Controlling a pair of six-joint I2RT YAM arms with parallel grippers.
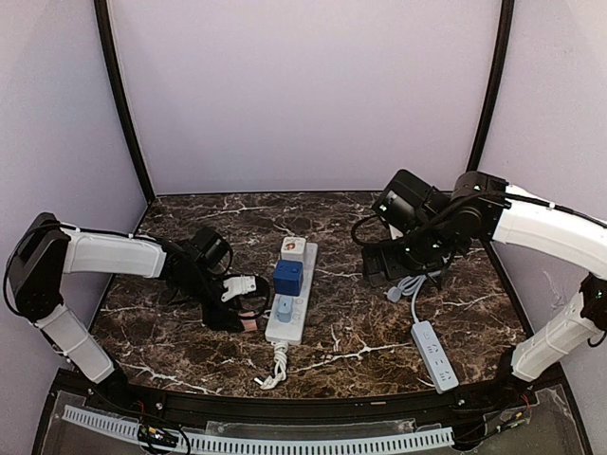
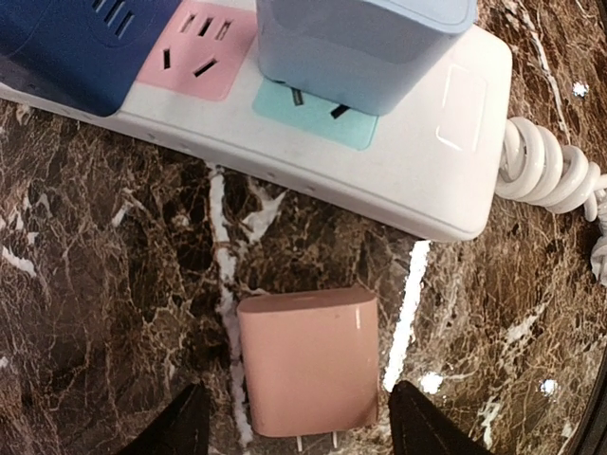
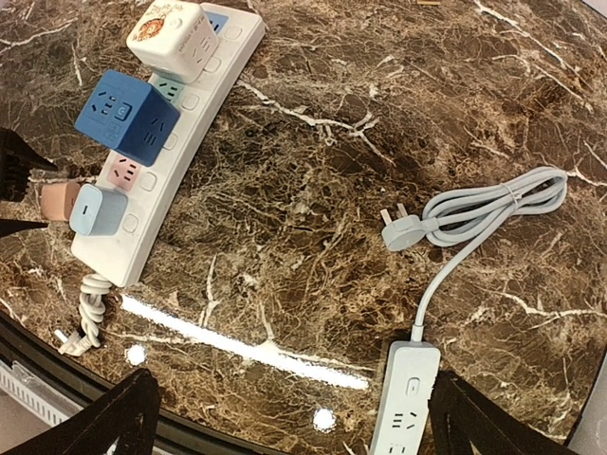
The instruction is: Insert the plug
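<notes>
Left wrist view: pink plug (image 2: 308,365) lies flat on worktop (image 2: 95,284), just beside white strip (image 2: 417,161) and not touching it, prongs pointing away from strip. Left gripper (image 2: 299,412) is spread, one finger either side of plug with a gap on both sides, grasping nothing. Strip sits mid-worktop toward near edge and carries pale blue adapter (image 2: 365,47), dark blue cube (image 3: 128,118) and white cube (image 3: 171,38) with orange print, unreadable. Right gripper (image 3: 299,408) is released wide and empty. Grey strip (image 3: 410,403) lies toward near right corner.
</notes>
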